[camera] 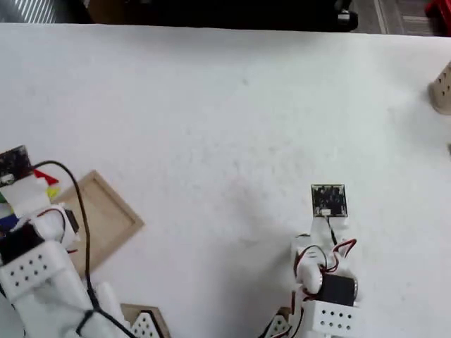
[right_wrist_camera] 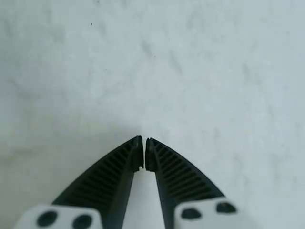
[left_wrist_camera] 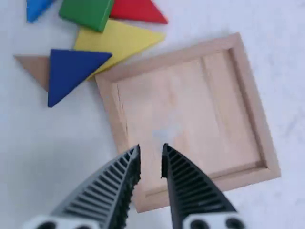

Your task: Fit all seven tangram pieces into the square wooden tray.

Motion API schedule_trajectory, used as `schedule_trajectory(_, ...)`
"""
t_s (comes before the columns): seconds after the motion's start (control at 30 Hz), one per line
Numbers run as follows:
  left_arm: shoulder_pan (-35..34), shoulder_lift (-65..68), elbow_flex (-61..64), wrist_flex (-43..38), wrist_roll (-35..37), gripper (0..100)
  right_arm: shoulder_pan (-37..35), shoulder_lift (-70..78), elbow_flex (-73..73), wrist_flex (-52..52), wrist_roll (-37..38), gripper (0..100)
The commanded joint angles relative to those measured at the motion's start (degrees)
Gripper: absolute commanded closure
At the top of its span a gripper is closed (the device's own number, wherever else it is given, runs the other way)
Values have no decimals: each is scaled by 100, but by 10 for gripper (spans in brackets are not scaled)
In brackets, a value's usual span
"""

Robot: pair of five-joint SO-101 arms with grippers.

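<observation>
High view: a single square wooden tray [camera: 113,211] of pale wood with a raised rim lies near the left edge of the tabletop [camera: 232,120], turned cornerwise. The left arm [camera: 39,271] covers part of it. Slivers of coloured pieces [camera: 45,177] show beside the arm, towards the left edge. The right arm [camera: 325,282] stands at the front edge, well apart from the tray.

Left wrist view: the tray's floor is bare. Six pieces lie bunched on the tabletop outside it, off one corner:
- a dark blue triangle [left_wrist_camera: 71,71]
- a yellow triangle [left_wrist_camera: 116,43] touching the tray's rim
- a red triangle [left_wrist_camera: 138,10]
- a green piece [left_wrist_camera: 88,12]
- a lighter blue piece [left_wrist_camera: 37,7]
- a bare-wood triangle [left_wrist_camera: 31,67]

The left gripper [left_wrist_camera: 151,160] hangs over the tray's floor near one rim, its fingers narrowly apart with nothing between them.

Right wrist view: the right gripper [right_wrist_camera: 144,152] is over bare white tabletop, its fingers together and holding nothing.
</observation>
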Motion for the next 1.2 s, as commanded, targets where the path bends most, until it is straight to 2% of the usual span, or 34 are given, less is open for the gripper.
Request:
schedule_trajectory(0.0,-681,690,-308,-325,387,902,31,-13,53,-101,70,981)
schedule_trajectory(0.17,-1253,1015,-88,-563,422,898,31,-13,53,-101,70,981)
schedule_trajectory(0.37,-1253,1534,624,-1899,431,898,101,-13,53,-101,70,981)
schedule_trajectory(0.5,-1279,2070,325,-1943,440,895,242,-13,44,-101,70,981)
schedule_trajectory(0.77,-1279,2923,-70,-1943,888,786,242,-13,44,-101,70,981)
schedule_trajectory(0.87,-1279,2976,-53,-1943,967,810,251,-13,44,-101,70,981)
schedule_trajectory(1.0,-1279,2976,62,-2040,1020,912,251,-13,44,-101,70,981)
schedule_trajectory(1.1,-1270,2976,193,-2365,1011,976,251,-13,44,-101,70,981)
schedule_trajectory(1.17,-1244,2976,308,-2593,1011,975,251,-13,44,-101,70,981)
